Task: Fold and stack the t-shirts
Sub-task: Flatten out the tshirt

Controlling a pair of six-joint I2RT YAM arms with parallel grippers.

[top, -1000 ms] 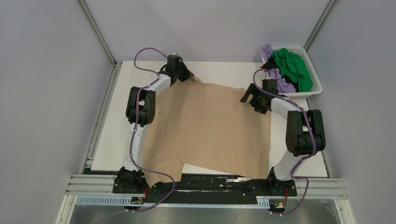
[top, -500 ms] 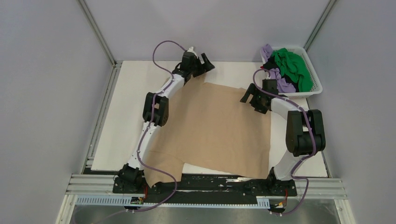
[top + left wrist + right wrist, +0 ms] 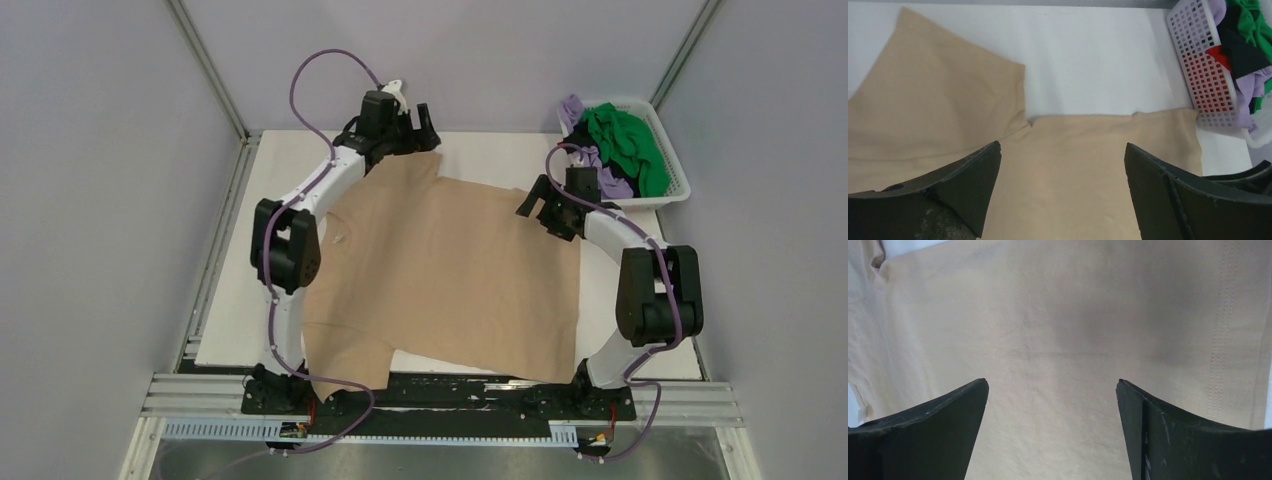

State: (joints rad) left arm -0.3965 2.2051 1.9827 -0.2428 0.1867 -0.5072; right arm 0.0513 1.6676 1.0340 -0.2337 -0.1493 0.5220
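Observation:
A tan t-shirt (image 3: pixel 450 270) lies spread flat over the white table (image 3: pixel 270 200); its near left sleeve (image 3: pixel 345 360) hangs over the front edge. My left gripper (image 3: pixel 424 126) hovers open above the far sleeve (image 3: pixel 943 100) at the table's back, holding nothing. In the left wrist view the left gripper (image 3: pixel 1062 144) has tan cloth (image 3: pixel 1088 170) and bare white table below it. My right gripper (image 3: pixel 535 205) is open just above the shirt's far right corner; in the right wrist view the right gripper (image 3: pixel 1052 380) frames bare tan fabric (image 3: pixel 1058 315). Green (image 3: pixel 628 140), lilac (image 3: pixel 610 182) and black t-shirts lie bundled in the basket.
The white lattice basket (image 3: pixel 678 185) stands at the table's far right corner, close behind the right gripper, and shows in the left wrist view as the basket (image 3: pixel 1205 75). Grey walls enclose the table on three sides. The arm bases and a metal rail (image 3: pixel 440 405) run along the near edge.
The left gripper opened and let go of the far sleeve, rose and swung over the back of the table. The sleeve now lies flat. The right arm barely shifted.

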